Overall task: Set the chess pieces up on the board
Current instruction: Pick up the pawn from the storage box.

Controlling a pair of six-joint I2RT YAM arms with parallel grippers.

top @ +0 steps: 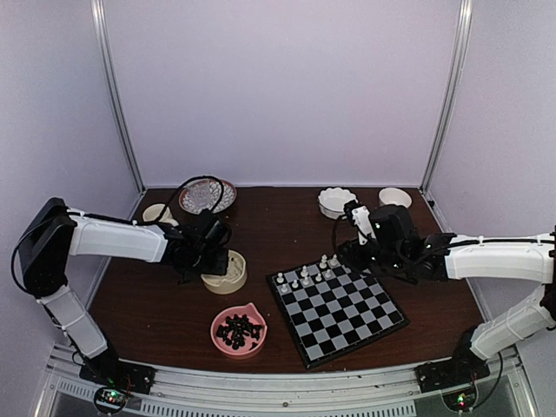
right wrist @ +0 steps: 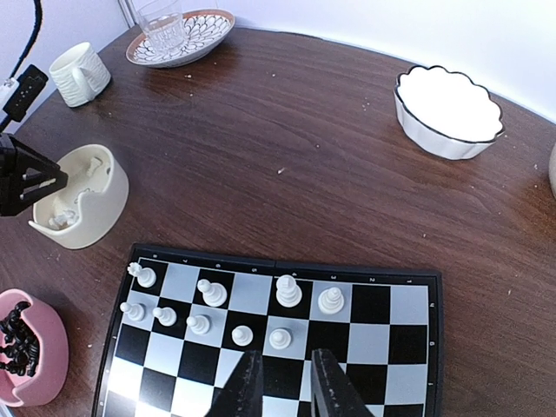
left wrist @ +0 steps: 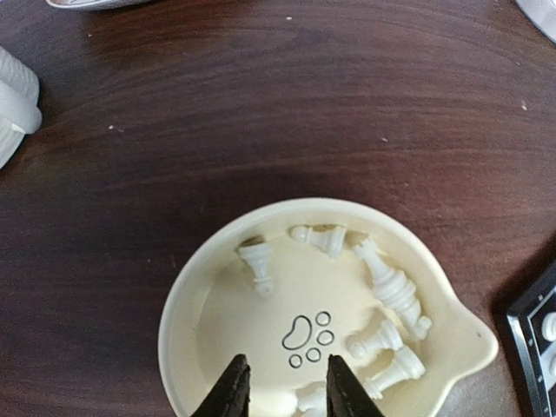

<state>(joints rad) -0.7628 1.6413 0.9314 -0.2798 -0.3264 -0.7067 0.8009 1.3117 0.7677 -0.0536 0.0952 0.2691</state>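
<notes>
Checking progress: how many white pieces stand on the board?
9 white pieces: four along the board's far edge row, five in the next row. None looks hidden.

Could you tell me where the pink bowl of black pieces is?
Top view: the pink bowl sits just left of the chessboard, nearer the front of the table than the cream bowl.

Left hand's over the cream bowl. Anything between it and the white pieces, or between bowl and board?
Nothing visible. The left hand hangs over the cream paw-print bowl, its white chess pieces lying uncovered. From bowl to checkered chessboard there is only bare brown table; the pink bowl of black pieces sits off that line.
</notes>
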